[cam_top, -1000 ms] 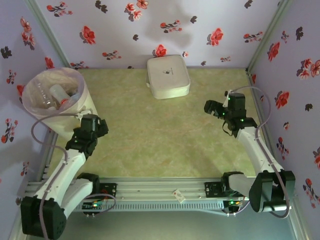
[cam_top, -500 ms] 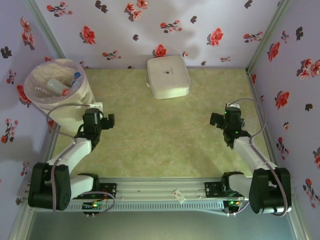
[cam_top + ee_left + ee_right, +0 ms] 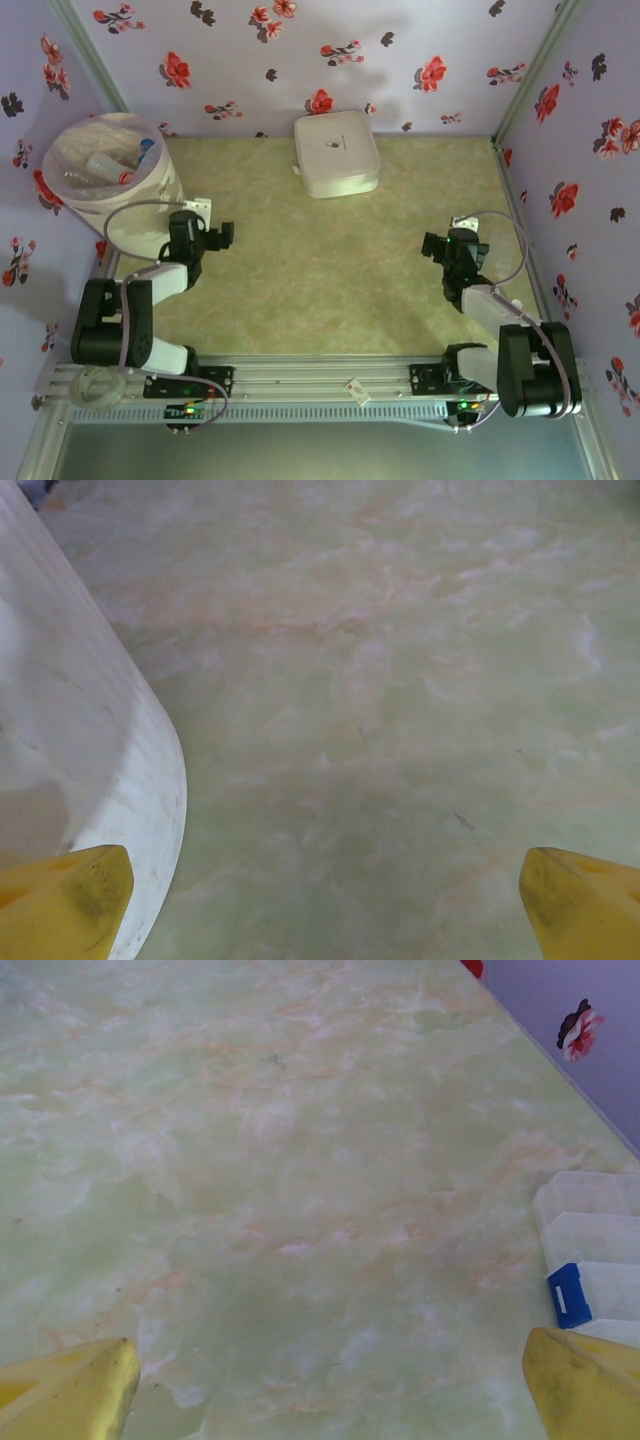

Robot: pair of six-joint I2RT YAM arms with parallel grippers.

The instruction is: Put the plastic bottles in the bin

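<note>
1. Both arms have folded back toward their bases since 0.5 s ago, and the elbows now sit high by the near rail. The grippers moved lower.
2. Left gripper [image 3: 222, 235] is at 9 o'clock on the table [image 3: 320, 260], just beside the bin [image 3: 150, 215]. Its yellow fingertips [image 3: 65, 900] are spread wide with nothing between them.
3. Right gripper [image 3: 432, 245] is at 3 o'clock, also spread wide and empty.
4. The bin stands upright at 10 o'clock in the far-left corner, with the plastic bottles [image 3: 105, 165] lying inside. Blue and red caps are visible.
5. White box [image 3: 336, 152] is at 12 o'clock against the back wall.
6. Clear compartment case [image 3: 590, 1250] with a blue tab is at 3 o'clock in the right wrist view.
</note>
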